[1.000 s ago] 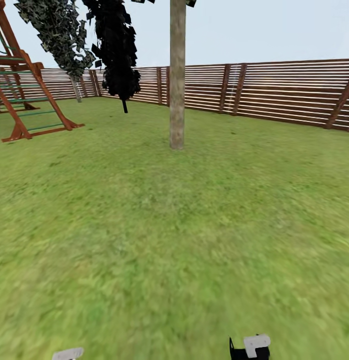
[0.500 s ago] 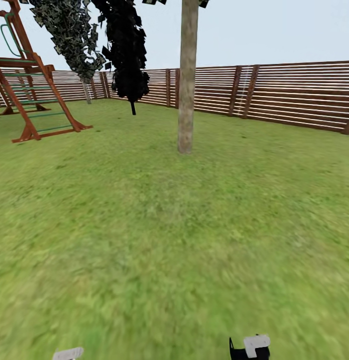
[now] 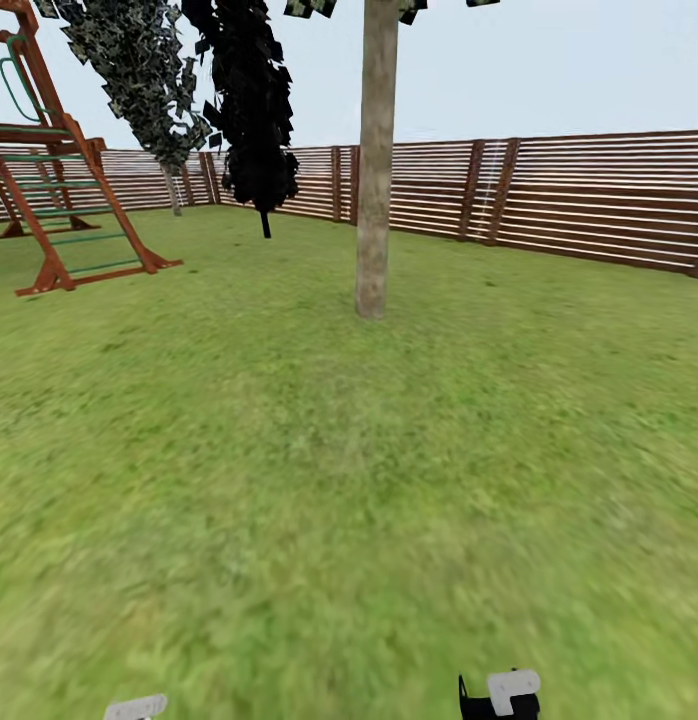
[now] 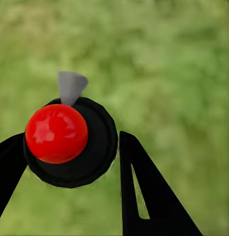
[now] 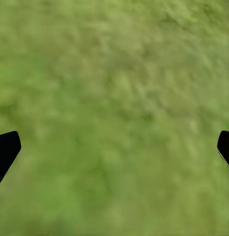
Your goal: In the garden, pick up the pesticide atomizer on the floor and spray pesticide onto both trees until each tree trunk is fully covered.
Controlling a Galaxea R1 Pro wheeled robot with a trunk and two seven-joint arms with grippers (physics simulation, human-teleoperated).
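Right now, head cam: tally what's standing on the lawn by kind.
Grey-brown tree trunk: 1
Mottled-leaf tree, far back: 1
Black-leaved thin tree: 1
Wooden climbing frame: 1
Total: 4, with the fence behind them.

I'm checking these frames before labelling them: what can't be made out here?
- Near tree trunk: its crown is cut off by the head view's top edge.
- Far tree trunk: small in the head view, mostly hidden by its leaves.
- Sprayer: left wrist view shows its red cap and black collar from above; its body is hidden beneath.
- Right tool: fingertips cut by that view's edges.
- Grass: blurred.
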